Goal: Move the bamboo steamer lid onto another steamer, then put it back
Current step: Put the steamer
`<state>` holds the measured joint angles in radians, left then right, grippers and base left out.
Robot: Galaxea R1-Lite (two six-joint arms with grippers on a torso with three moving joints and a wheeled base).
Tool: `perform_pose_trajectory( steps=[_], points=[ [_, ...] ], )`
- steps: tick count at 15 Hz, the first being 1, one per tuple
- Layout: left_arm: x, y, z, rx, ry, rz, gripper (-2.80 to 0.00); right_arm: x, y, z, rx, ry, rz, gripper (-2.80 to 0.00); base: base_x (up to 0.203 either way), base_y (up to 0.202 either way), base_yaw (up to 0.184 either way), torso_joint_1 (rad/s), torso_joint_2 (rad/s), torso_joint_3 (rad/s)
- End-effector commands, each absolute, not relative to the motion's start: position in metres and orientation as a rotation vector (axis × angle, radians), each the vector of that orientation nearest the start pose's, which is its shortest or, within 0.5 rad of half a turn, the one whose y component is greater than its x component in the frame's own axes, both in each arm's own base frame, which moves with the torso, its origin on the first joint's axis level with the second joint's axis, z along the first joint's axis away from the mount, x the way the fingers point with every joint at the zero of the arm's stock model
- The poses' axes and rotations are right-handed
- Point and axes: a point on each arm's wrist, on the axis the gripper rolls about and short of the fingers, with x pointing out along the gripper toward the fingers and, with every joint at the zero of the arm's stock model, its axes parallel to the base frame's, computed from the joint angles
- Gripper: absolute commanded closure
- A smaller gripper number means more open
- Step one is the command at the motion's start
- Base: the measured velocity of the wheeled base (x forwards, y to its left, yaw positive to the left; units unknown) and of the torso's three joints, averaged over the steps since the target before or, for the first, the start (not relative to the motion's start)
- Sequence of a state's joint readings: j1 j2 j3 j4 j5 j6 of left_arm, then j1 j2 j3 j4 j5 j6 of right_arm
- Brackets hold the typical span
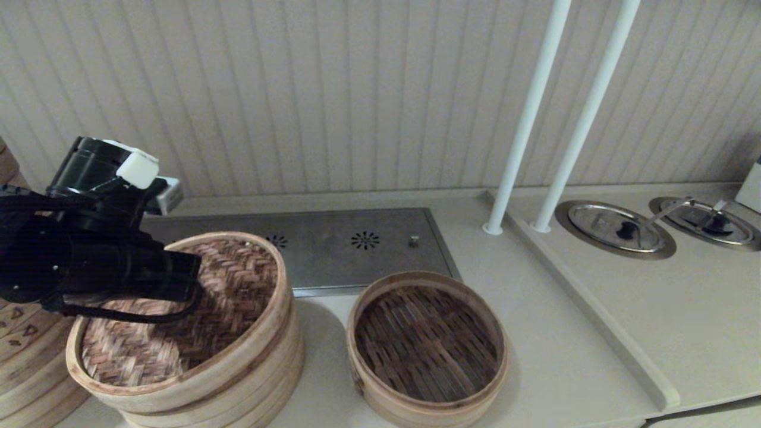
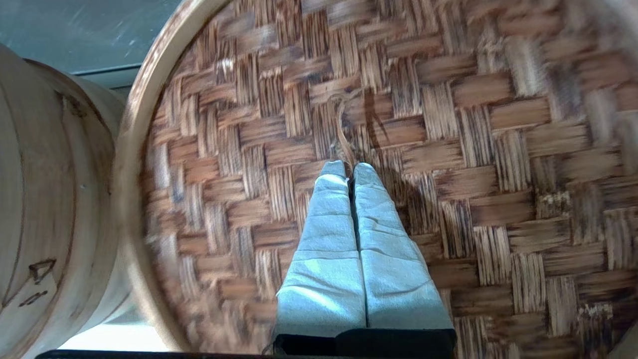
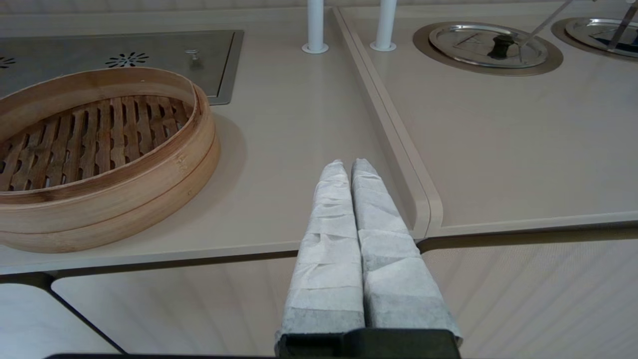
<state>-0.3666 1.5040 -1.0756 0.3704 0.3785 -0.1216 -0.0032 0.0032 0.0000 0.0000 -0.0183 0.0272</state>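
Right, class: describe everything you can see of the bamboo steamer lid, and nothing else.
The bamboo steamer lid is round and shallow, with a brown herringbone-woven top and a pale bent-wood rim. It sits tilted on a stack of pale baskets, its far edge higher. A thin loop handle stands at its centre. The left gripper is shut, its padded fingertips at that loop's base, against the weave. Whether it grips the loop cannot be told.

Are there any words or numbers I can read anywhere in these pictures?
No words or numbers can be read.
Small dark triangle-like marks are on the wall of the tall stack of baskets beside the bamboo steamer lid; they are signs, not letters.
Nothing is written on the other steamer or the metal pot lids.
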Motion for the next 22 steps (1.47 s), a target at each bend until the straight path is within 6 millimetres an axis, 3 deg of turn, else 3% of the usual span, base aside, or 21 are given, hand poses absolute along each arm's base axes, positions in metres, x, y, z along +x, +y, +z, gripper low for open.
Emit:
perform_pose_trajectory(
  steps=[1,13,21,22],
  points=[
    [0.229,-0.079,0.219,0.179,0.754,0.060,0.00,-0.022,0.000,0.075,0.028,0.006,-0.022,0.00,0.000,0.000,0.000,0.000,0.00,0.000],
    [0.245,-0.097,0.199,0.181,0.748,0.012,0.00,-0.022,0.000,0.075,0.028,0.007,-0.022,0.00,0.000,0.000,0.000,0.000,0.00,0.000],
    [0.239,-0.097,0.189,0.191,0.762,0.004,0.00,-0.022,0.000,0.075,0.028,0.007,-0.022,0.00,0.000,0.000,0.000,0.000,0.00,0.000],
    [0.240,-0.097,0.189,0.188,0.756,0.004,-2.80,-0.022,0.000,0.075,0.028,0.006,-0.022,0.00,0.000,0.000,0.000,0.000,0.00,0.000]
  ],
)
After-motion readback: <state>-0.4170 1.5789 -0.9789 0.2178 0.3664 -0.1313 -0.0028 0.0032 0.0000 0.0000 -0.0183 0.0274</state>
